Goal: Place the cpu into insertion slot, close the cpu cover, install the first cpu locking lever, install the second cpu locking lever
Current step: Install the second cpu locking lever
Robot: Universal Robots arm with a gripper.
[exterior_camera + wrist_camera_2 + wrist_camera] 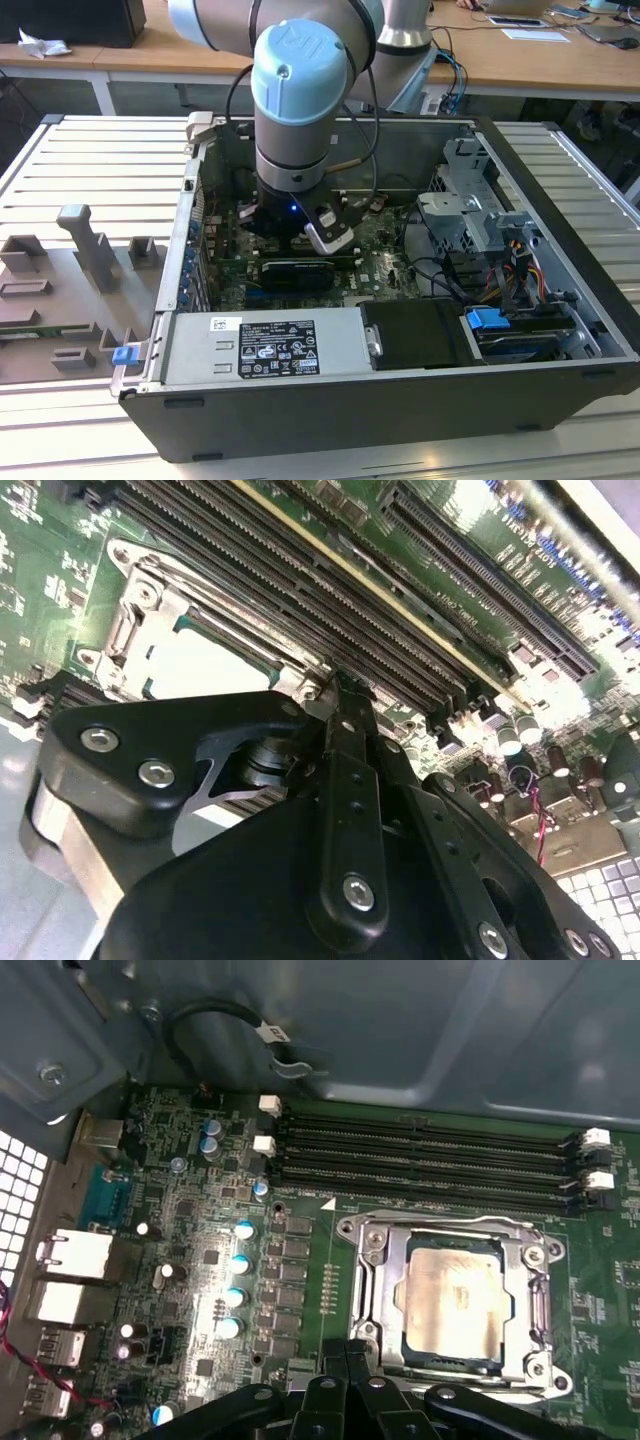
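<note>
The cpu [455, 1300], with its pale metal top, lies flat in the insertion slot [372, 1300] on the green motherboard. The silvery cpu cover [527, 1295] lies down around it, and the chip shows through its window. In the second wrist view the cpu [200, 665] looks bright inside the slot's metal rim [135, 600]. My gripper [347, 1362] hangs just off one edge of the slot, its black fingers drawn together. Its tip [335, 685] sits close to the slot's edge beside the memory slots. I can make out the locking levers. In the exterior view the arm's wrist [295, 215] reaches down into the open computer case.
Long black memory slots [430, 1155] run along one side of the socket. Blue-topped capacitors [240, 1260] and rear ports [70, 1260] stand on another side. The case holds a power supply [265, 345] and a drive cage [470, 210]. A grey fixture [70, 290] lies at the exterior view's left.
</note>
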